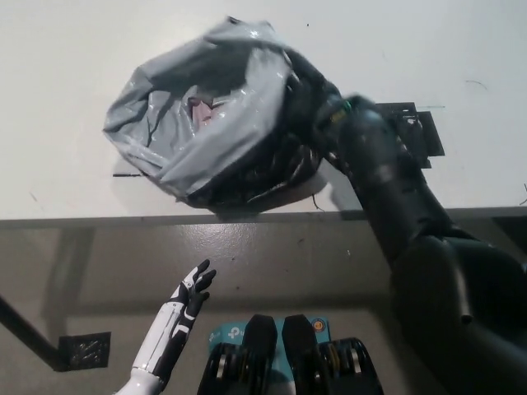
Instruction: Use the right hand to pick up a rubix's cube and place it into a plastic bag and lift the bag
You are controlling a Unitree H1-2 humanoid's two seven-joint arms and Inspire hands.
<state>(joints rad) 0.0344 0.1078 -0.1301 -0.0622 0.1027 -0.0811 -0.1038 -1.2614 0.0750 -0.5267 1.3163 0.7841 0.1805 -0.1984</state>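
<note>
Looking nearest, I see my white left hand [191,290] idle below the table edge, fingers spread and empty. Farther up, my black right hand [309,107] grips the crumpled opaque grey-and-black plastic bag [210,115], raised over the white table [58,74]; a pinkish shape shows inside, unclear.

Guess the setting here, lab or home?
Probably a lab or test bay: a plain white table bearing a black square marker, bare concrete-like floor with another marker, and nothing homelike in view.
</note>
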